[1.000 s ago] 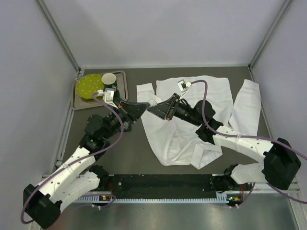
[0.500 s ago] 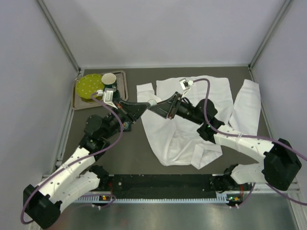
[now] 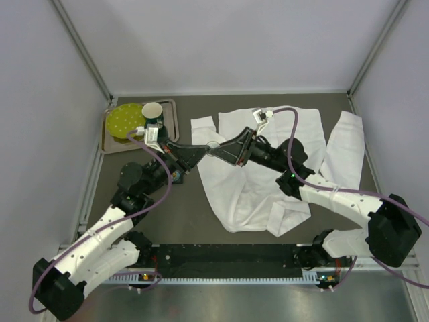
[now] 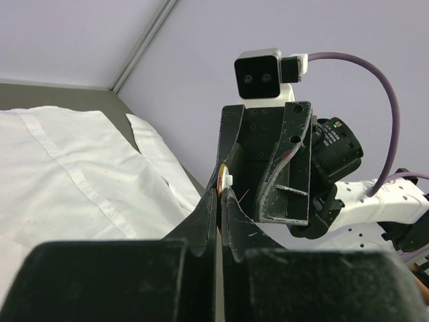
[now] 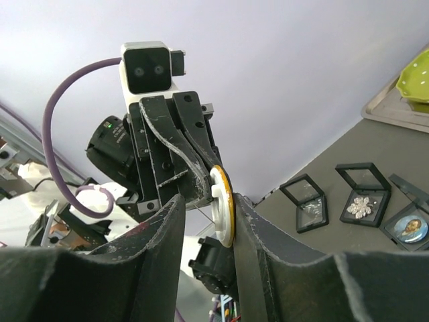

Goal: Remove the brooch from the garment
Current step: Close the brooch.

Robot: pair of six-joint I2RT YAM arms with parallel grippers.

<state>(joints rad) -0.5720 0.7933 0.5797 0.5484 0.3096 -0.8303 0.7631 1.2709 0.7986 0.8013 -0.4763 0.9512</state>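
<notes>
The garment point(image 3: 268, 181), a creased white shirt, lies spread on the table's right half; it also shows in the left wrist view point(image 4: 67, 174). The brooch point(image 3: 212, 143), a round white disc with an orange face point(image 5: 222, 208), is held in the air above the shirt's left edge, with its thin pin bare. My left gripper point(image 3: 201, 150) is shut on its edge point(image 4: 222, 182). My right gripper point(image 3: 216, 151) faces it tip to tip, its jaws apart on either side of the disc point(image 5: 208, 201); one finger point(image 5: 251, 221) touches the orange face.
A metal tray point(image 3: 107, 144) at the back left holds a green plate point(image 3: 125, 121) and a white cup point(image 3: 152, 109). Small black display boxes point(image 5: 362, 201) lie on the table by the tray. Grey walls close in on three sides.
My right gripper has moved a little up and right, its jaws opening a little, its tips staying by the left gripper's tips around the brooch. The left arm has barely moved.
</notes>
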